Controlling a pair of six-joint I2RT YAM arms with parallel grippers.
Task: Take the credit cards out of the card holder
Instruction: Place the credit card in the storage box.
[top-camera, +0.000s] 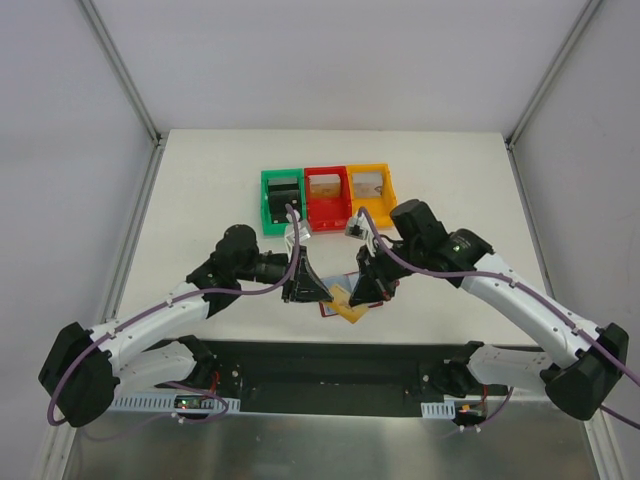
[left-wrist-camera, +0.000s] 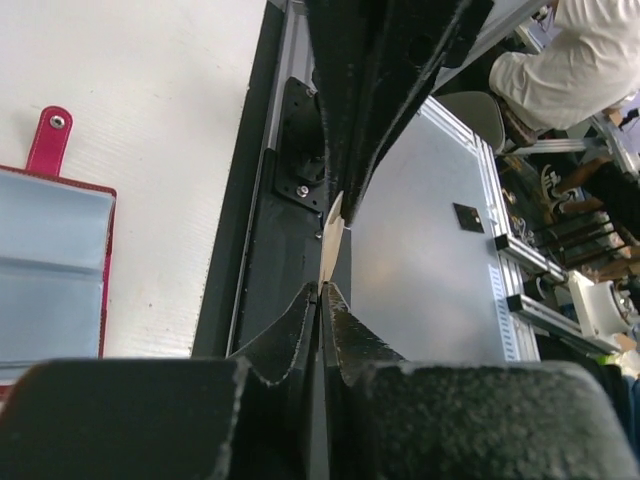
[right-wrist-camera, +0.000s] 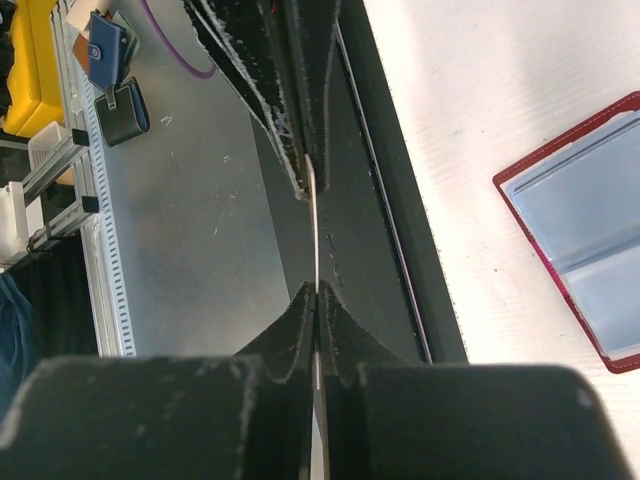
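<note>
A tan credit card (top-camera: 348, 306) hangs above the near table edge, pinched from both sides. My left gripper (top-camera: 316, 292) is shut on its left end and my right gripper (top-camera: 366, 291) is shut on its right end. The left wrist view has the card (left-wrist-camera: 331, 238) edge-on, running from my left gripper (left-wrist-camera: 322, 290) up to the other arm's fingers (left-wrist-camera: 365, 110). Seen from the right wrist, the card (right-wrist-camera: 314, 230) is a thin line above my right gripper (right-wrist-camera: 316, 290). The card holder (top-camera: 327, 310) lies open on the table, grey-blue lining up (left-wrist-camera: 45, 270) (right-wrist-camera: 590, 225), tab strap (left-wrist-camera: 49, 138) flat.
Green (top-camera: 281, 199), red (top-camera: 327, 196) and yellow (top-camera: 369, 191) bins stand in a row at the back of the table. The black front rail (top-camera: 330, 365) runs just below the held card. A person (left-wrist-camera: 585, 55) sits beyond the workbench.
</note>
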